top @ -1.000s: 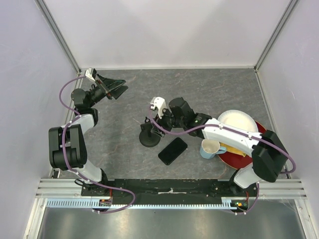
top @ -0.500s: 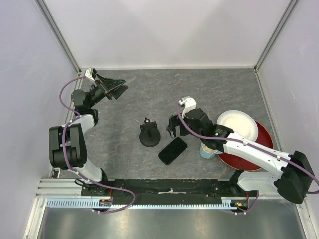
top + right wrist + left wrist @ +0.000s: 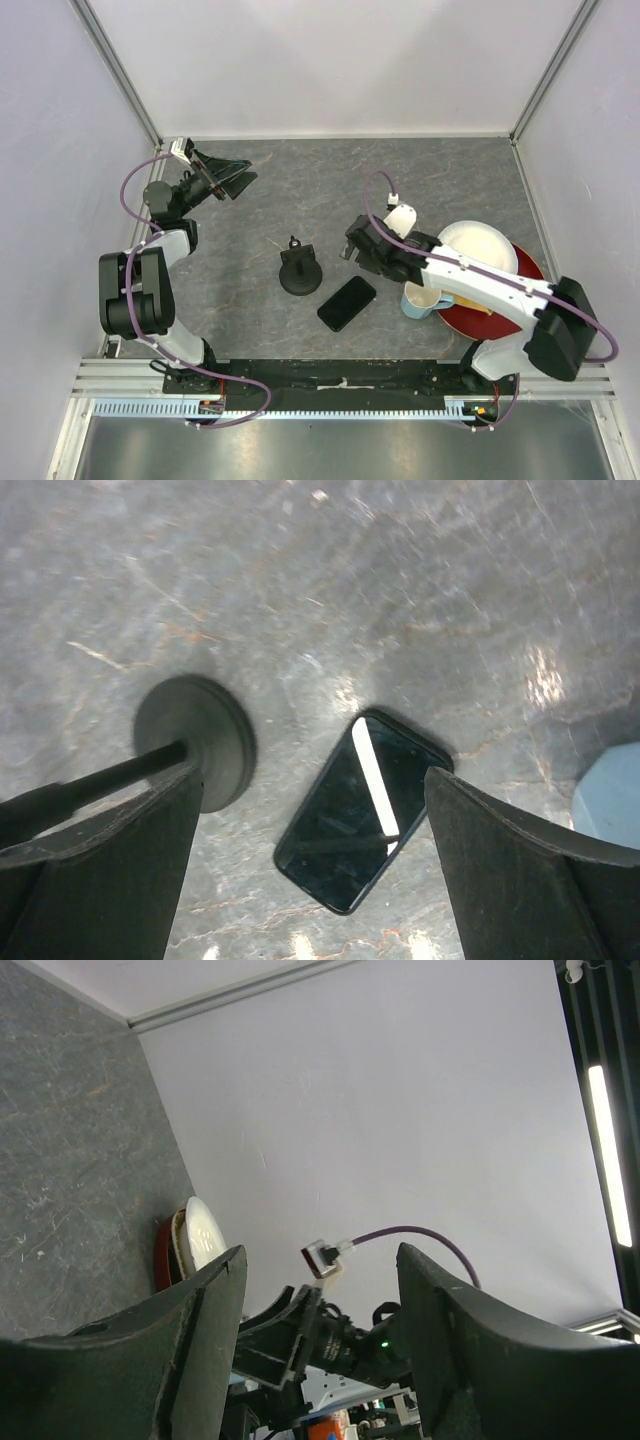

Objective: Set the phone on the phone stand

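Noting phone (image 3: pixel 347 303) lying flat on table (image 3: pixel 430 180), screen up, just near-right of phone stand (image 3: pixel 300 272), not on it. Seeing stand standing upright on disc base, thin gap btw. base and phone. Finding R gripper (image 3: pixel 354 244) hovering above table btw. stand and mug (image 3: pixel 422 298), jaws spread wide, gripping nothing. Finding L gripper (image 3: pixel 232 180) well apart at back-left, raised, jaws only part open, empty. Seeing white plate (image 3: pixel 480 245) lying on red plate (image 3: pixel 520 300) beside mug.
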### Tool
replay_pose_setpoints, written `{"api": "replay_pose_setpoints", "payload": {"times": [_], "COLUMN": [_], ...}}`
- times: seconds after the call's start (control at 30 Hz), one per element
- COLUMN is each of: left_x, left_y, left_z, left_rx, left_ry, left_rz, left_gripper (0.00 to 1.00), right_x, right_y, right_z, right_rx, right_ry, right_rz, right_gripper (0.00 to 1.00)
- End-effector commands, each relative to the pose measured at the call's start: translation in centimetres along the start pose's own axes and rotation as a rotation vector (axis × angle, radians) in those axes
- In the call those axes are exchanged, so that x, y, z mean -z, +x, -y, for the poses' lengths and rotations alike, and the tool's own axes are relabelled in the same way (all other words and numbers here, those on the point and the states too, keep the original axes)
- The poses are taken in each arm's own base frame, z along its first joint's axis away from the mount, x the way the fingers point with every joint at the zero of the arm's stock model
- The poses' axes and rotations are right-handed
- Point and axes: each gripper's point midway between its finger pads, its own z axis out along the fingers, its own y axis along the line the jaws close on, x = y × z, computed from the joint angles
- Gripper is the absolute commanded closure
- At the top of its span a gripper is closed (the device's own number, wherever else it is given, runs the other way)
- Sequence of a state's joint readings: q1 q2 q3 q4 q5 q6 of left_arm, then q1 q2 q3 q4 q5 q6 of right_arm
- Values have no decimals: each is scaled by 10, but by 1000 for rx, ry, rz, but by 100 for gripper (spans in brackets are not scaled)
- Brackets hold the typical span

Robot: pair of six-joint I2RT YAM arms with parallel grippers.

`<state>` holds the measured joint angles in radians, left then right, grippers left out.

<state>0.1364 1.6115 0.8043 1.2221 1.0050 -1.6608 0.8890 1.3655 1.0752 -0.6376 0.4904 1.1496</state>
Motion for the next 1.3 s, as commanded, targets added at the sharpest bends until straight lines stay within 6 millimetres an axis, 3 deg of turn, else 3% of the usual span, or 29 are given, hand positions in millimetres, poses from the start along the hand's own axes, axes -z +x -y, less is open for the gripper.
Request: {"api": "replay_pose_setpoints", "payload": {"times": [0.0, 0.17, 0.47, 0.73, 1.1, 1.27], "left_x": [2, 3, 3, 4, 5, 5], "left_y": [5, 4, 4, 5, 4, 4], "left_z": [4, 1, 4, 7, 5, 1], "left_rx": [-9, 1, 5, 4, 13, 23], "left_ry": [23, 20, 31, 37, 36, 29], "left_rz": [-26, -24, -21, -24, -17, -18], "left_gripper": [32, 33, 33, 34, 34, 35], "right_x": [-12, -25, -36, -36, -46, -55], "right_y": [29, 72, 99, 91, 122, 132], "right_z": [21, 34, 10, 9, 28, 26], "right_rx": [-86, -186, -289, -311, -278, -281], "right_ry": [176, 274, 227, 212, 291, 284], "right_rz": [-81, -211, -286, -246, -333, -351], "right_gripper": [2, 2, 2, 2, 2, 2]}}
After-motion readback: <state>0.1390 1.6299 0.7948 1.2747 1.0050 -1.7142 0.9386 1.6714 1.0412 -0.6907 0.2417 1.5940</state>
